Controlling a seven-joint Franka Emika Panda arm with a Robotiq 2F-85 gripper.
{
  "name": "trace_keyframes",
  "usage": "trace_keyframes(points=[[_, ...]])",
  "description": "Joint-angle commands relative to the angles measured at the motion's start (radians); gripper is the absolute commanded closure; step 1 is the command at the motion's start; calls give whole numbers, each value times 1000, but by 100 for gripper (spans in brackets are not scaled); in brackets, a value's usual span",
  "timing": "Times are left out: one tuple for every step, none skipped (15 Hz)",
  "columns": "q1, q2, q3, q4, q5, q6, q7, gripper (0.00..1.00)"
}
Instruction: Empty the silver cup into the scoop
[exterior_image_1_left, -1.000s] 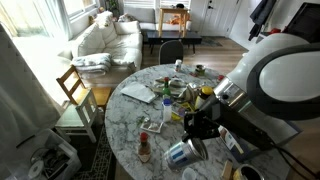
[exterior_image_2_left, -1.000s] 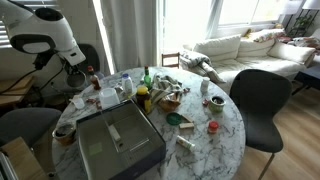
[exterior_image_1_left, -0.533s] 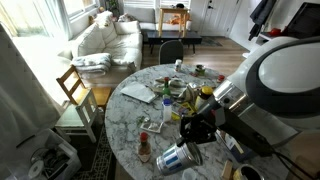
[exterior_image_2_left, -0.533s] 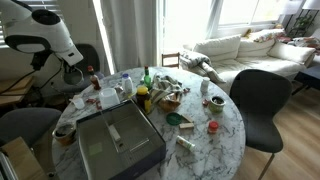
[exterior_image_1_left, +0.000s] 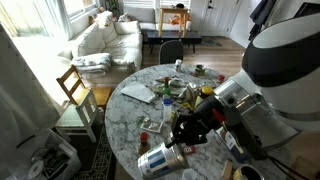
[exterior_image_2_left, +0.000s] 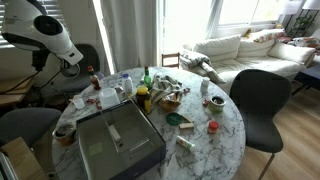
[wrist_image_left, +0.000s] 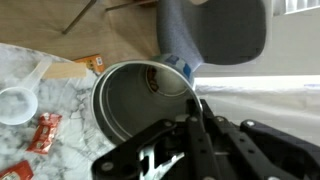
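Tilt in an exterior view: silver cup (exterior_image_1_left: 157, 160) tipped sideways above bench (exterior_image_1_left: 122, 105) edge, rim pinched by gripper (exterior_image_1_left: 180, 143), likely to pour. In an exterior view, arm (exterior_image_2_left: 48, 35) visible, cup not discernible. Wrist view: cup mouth facing camera, white scoop (wrist_image_left: 18, 104) lying beside, not beneath.
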Motion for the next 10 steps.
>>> trace_keyframes(points=[[-34, 48, 3, -14, 147, -109, -223, 99], [-43, 64, 4, -20, 160, -133, -260, 99], [-50, 85, 7, -19, 159, -150, -289, 99], [-57, 105, 8, -19, 149, -159, -309, 99], [-62, 122, 9, -19, 156, -159, -344, 99], [-59, 87, 17, -16, 121, -136, -269, 95], [-62, 106, 15, -16, 123, -137, -291, 95], [-64, 118, 14, -16, 123, -139, -305, 95], [-64, 125, 14, -15, 124, -141, -311, 95], [-65, 126, 14, -14, 124, -143, -312, 95]])
